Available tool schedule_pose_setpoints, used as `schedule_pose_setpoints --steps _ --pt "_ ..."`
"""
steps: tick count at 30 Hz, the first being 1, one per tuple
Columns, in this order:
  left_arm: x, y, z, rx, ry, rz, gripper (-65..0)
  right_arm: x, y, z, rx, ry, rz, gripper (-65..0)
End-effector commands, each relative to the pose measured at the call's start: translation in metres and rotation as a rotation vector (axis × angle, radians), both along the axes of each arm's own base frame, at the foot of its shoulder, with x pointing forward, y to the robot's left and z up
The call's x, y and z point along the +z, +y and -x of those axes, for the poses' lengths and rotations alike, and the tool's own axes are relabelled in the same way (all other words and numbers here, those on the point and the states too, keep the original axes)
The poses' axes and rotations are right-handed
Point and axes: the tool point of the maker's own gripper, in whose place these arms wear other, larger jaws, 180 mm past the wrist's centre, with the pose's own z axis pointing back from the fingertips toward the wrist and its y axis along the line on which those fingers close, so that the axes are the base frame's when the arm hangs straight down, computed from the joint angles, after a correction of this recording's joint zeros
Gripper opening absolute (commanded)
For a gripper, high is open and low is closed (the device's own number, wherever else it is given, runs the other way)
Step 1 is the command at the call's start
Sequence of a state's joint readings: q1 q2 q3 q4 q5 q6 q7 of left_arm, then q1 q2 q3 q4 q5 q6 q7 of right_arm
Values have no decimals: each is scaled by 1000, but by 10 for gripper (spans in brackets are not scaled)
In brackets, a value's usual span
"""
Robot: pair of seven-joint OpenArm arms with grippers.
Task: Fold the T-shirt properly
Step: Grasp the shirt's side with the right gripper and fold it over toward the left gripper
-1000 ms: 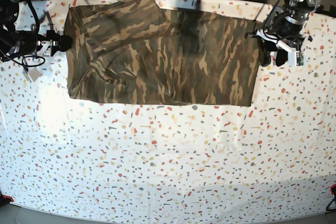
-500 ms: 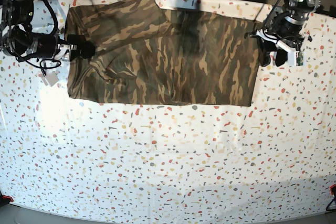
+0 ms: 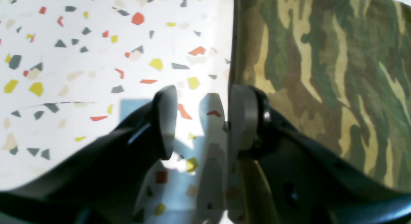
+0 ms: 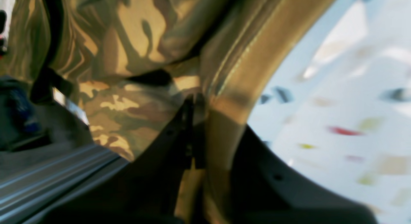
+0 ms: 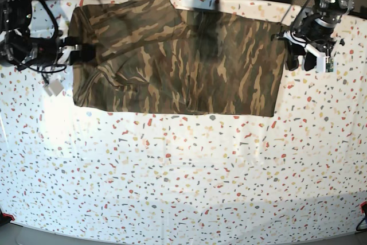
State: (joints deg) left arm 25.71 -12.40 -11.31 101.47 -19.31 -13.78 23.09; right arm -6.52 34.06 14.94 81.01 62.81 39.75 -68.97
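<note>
Camouflage T-shirt (image 5: 178, 64) spread flat toward twelve o'clock on speckled surface (image 5: 183, 176). Soft, light, limp cloth; best pinched at edges or corners. Right gripper (image 4: 192, 103) clenched on shirt's nine o'clock edge. Left gripper (image 3: 199, 121) released, straddling three o'clock edge.

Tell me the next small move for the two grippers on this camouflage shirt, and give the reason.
Probably keep the left gripper as it is and fold the camouflage-print cloth T-shirt over with the right one: the left jaws stand open astride the hem edge, while the right gripper is already shut on the collar end. Only one end needs holding before lifting.
</note>
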Motion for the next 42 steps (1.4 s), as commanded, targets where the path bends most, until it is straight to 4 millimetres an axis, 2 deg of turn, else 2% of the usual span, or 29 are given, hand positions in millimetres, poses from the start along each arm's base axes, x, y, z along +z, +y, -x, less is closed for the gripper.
schedule_pose_setpoints --steps 1,6,9,16,24,29,32,36,42 --pt "7 2 -4 -2 -32 -3 -390 20 -6 -14 8 -65 2 -650" --pt "-2 6 -1 8 -13 -2 -390 40 2 -13 70 -87 -13 -650" --pt "-11 5 1 -9 -2 10 -390 51 16 -12 115 -105 -47 -650" --pt "-22 -9 5 -85 18 44 -390 87 72 -14 234 -258 -109 -650" --pt "-25 -38 7 -154 27 77 -390 126 141 -13 271 -436 -258 -650" --pt "-24 -53 3 -191 19 91 -390 135 170 -14 235 -469 -375 -650" --pt "-23 -53 2 -192 16 90 -390 138 190 -12 238 -471 -441 -650" --pt "-24 -51 2 -201 19 63 -390 139 226 -2 298 -454 -507 -650" --pt "-27 -49 3 -213 31 27 -390 138 286 -3 409 -499 -467 -650"
